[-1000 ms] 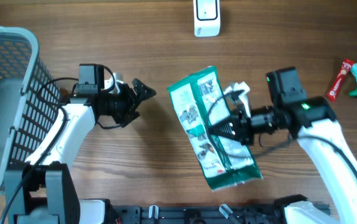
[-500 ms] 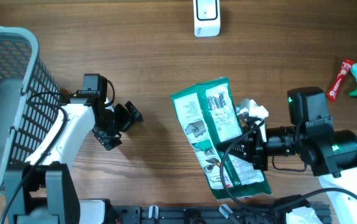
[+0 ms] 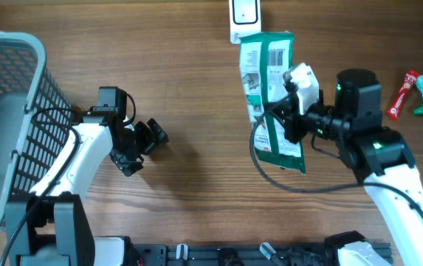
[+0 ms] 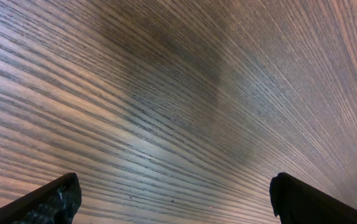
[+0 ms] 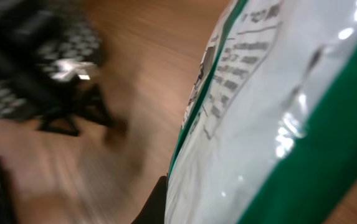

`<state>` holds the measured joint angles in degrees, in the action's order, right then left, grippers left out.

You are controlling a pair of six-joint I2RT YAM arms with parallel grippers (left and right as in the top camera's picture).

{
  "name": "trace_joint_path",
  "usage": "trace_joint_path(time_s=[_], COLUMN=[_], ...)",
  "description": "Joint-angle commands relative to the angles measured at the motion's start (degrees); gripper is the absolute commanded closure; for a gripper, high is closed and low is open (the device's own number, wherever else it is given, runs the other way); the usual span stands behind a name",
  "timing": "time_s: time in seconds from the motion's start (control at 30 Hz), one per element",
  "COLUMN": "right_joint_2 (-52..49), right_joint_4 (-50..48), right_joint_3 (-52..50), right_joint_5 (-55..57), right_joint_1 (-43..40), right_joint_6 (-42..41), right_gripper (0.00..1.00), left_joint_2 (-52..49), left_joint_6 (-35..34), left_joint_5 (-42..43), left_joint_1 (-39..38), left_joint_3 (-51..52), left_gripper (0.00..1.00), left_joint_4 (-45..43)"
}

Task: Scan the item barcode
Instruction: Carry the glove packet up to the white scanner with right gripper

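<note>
Overhead view, item one: green-and-white pouch [image 3: 266,70], apparently lifted off the counter [image 3: 181,66] by the right end effector [image 3: 279,122], whose jaws are clamped on its mid-section. The barcode [image 3: 276,54] sits on the pouch's upper end, which meets the white scanner [image 3: 245,15] at top centre of the frame, presumably so the code can be read. Item two: left end effector [image 3: 143,148], jaws spread wide and holding nothing, left of centre near the wire basket [image 3: 49,96], seemingly keeping clear. Left wrist view adds only bare wood grain between its two fingertips. Right wrist view, blurred, gives the pouch's print close up but no scanner and no legible barcode; only the overhead places those.
</note>
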<state>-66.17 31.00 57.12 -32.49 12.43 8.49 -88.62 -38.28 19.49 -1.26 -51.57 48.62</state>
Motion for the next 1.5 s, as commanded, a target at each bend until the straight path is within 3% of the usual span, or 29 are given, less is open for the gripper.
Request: trace_joint_path(time_s=[0.0,0.07,0.27,0.43,0.63,0.8,1.1,1.27,1.47], right_joint_2=[-1.6,-1.5,-3.7,-10.9,-24.3,-39.1,-64.7,-74.0,-74.9], right_joint_4=[-0.5,-4.1,-20.1,-25.8,-40.0,-42.6,-42.6,-48.1,-49.9], right_joint_3=[0.3,0.3,0.3,0.3,0.8,9.4,35.4,38.8,38.8], right_joint_5=[20.0,27.0,28.2,44.9,60.2,64.4,68.2,76.2,77.3], right_joint_1=[0.0,0.0,0.0,0.0,0.0,0.0,5.2,5.6,5.7], right_joint_6=[-2.5,-2.4,9.1,16.5,24.9,34.3,52.3,64.4,66.5], right_gripper=[0.95,0.95,0.95,0.95,0.95,0.96,0.96,0.95,0.96], left_joint_2=[-0.2,-0.2,-0.2,-0.2,-0.2,-0.2,-0.2,-0.2,-0.2], left_joint_6=[-0.1,-0.1,-0.1,-0.1,-0.1,-0.1,-0.1,-0.1,-0.1], left_joint_5=[-0.5,-0.5,-0.5,-0.5,-0.5,-0.5,-0.5,-0.5,-0.5], left_joint_1=[0.3,0.3,0.3,0.3,0.3,0.3,0.3,0.3,0.3], left_joint_3=[-0.1,-0.1,-0.1,-0.1,-0.1,-0.1,-0.1,-0.1,-0.1], left_gripper=[0.0,0.0,0.0,0.0,0.0,0.0,0.0,0.0,0.0], left_joint_4=[0.0,0.0,0.0,0.0,0.0,0.0,0.0,0.0,0.0])
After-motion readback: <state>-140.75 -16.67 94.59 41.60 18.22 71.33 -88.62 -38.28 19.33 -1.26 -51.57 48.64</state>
